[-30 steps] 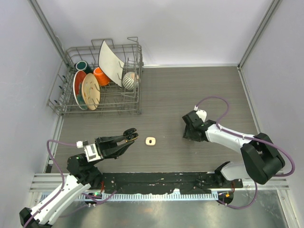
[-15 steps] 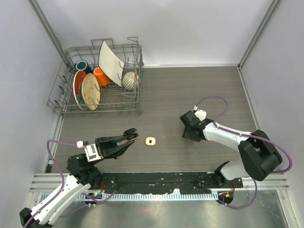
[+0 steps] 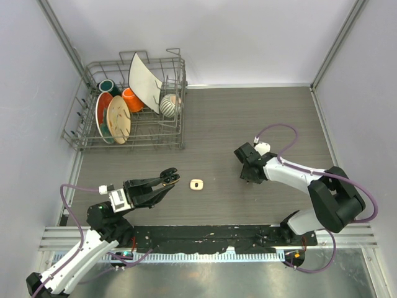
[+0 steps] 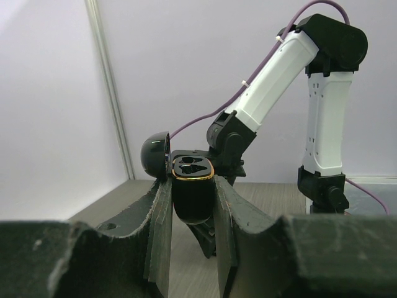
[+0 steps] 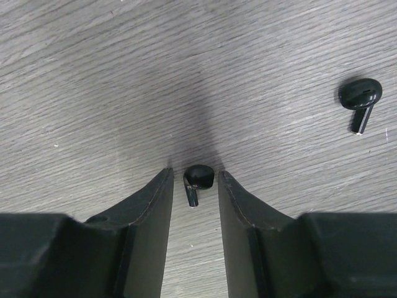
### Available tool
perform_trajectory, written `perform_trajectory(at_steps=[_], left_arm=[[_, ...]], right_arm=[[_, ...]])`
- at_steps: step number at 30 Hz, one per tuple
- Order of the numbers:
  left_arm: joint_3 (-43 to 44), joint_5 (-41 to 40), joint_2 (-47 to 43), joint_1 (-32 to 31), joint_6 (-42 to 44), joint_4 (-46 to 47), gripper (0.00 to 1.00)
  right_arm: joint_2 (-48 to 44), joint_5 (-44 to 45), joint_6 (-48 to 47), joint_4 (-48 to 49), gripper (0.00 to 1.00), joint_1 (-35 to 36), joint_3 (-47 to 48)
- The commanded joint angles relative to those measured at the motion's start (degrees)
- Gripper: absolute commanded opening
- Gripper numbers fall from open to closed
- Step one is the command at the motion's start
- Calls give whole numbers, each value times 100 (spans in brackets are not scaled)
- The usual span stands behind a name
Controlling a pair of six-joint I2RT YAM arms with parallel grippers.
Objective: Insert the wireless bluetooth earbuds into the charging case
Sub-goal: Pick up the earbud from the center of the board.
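Charging case point(image 4: 192, 198): black, glossy, gold-rimmed, with its domed lid point(image 4: 155, 155) hinged back; both wells are empty. It is clamped upright between the nearly closed jaws of the left gripper point(image 3: 169, 177), above the table point(image 3: 248, 112).

Dish rack point(image 3: 184, 112), far left corner: plates, orange cup point(image 3: 131, 99), striped bowl point(image 3: 170, 105).

Cream item point(image 3: 196, 184) on the table near the left gripper: possibly a second case.

Black earbud point(image 5: 200, 174): tiny and stemmed, lying on the table between the partly open jaws of the right gripper point(image 5: 194, 180), not lifted. Second black earbud point(image 5: 360, 96): lying near it, well outside the jaws.
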Motion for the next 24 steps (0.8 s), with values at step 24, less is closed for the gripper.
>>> perform_trajectory(at_steps=[24], left_arm=[[-8, -93, 12, -13, 58, 92, 0]], right_arm=[[427, -105, -995, 1, 42, -84, -43]])
